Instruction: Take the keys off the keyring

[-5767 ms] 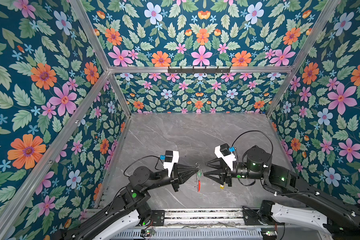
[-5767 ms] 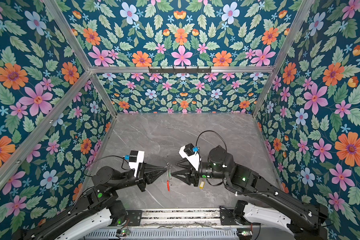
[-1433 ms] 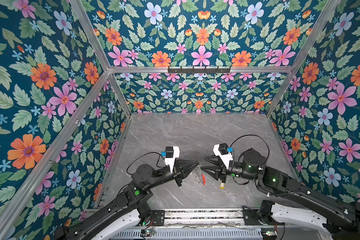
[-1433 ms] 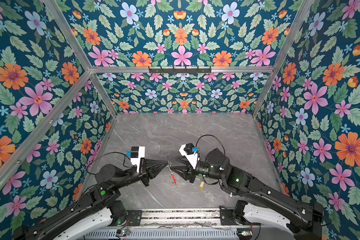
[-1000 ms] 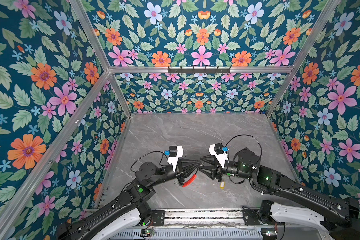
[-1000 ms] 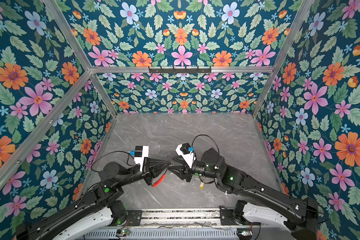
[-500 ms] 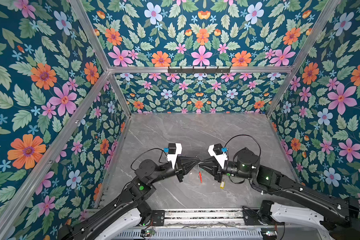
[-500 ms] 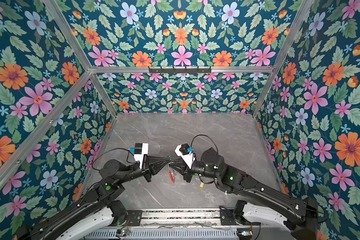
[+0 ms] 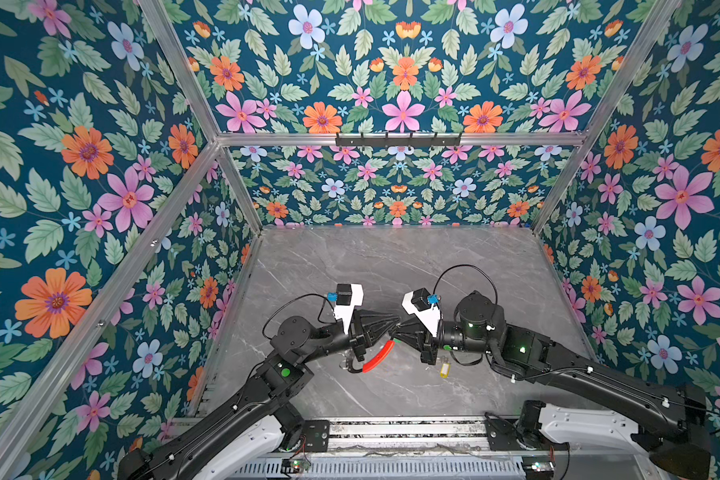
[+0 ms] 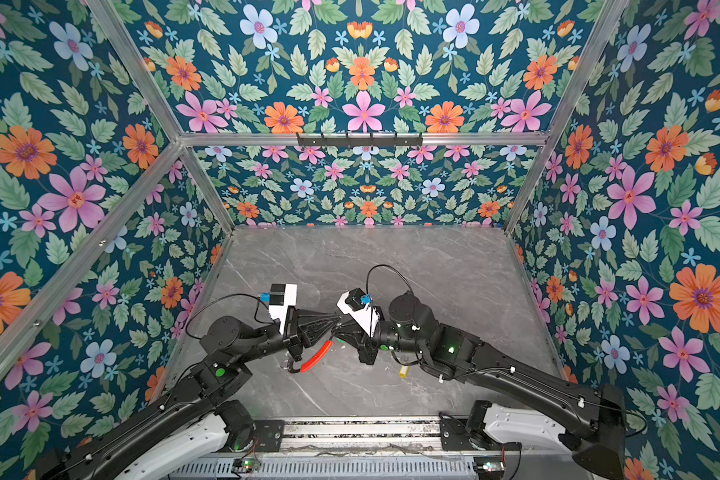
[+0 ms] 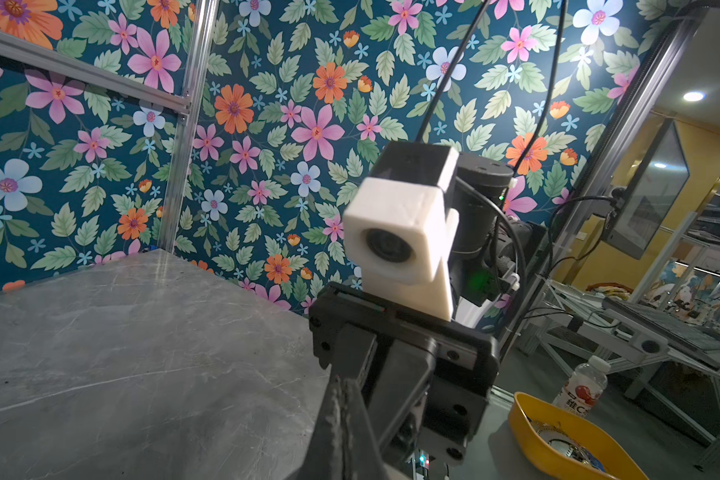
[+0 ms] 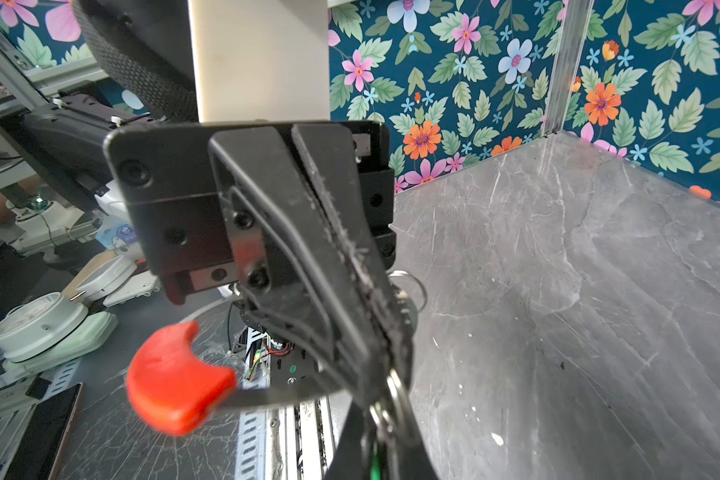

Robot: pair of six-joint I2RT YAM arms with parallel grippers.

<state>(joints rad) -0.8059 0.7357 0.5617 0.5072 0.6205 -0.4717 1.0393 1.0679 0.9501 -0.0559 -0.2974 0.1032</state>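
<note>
Keyring (image 9: 377, 356) — held up over the table (image 9: 391, 266), rim clamped by the left gripper (image 9: 395, 321), jaws pressed tight, as an anchor. Right gripper (image 9: 395, 331) pinches a small wire loop (image 12: 391, 395) on it, likely to work it off. Yellow-tagged key (image 9: 445, 369) lies on the table — already free.

The large flat grey metal keyring (image 12: 267, 397) hangs tilted in the near middle, its red sleeve (image 9: 377, 356) lowest and nearest. The small silver key with a green plastic tag (image 12: 375, 465) is mostly hidden at the ring's upper right. The silver key with a yellow tag (image 9: 445, 367) lies flat to the right, apart from the ring.
</note>
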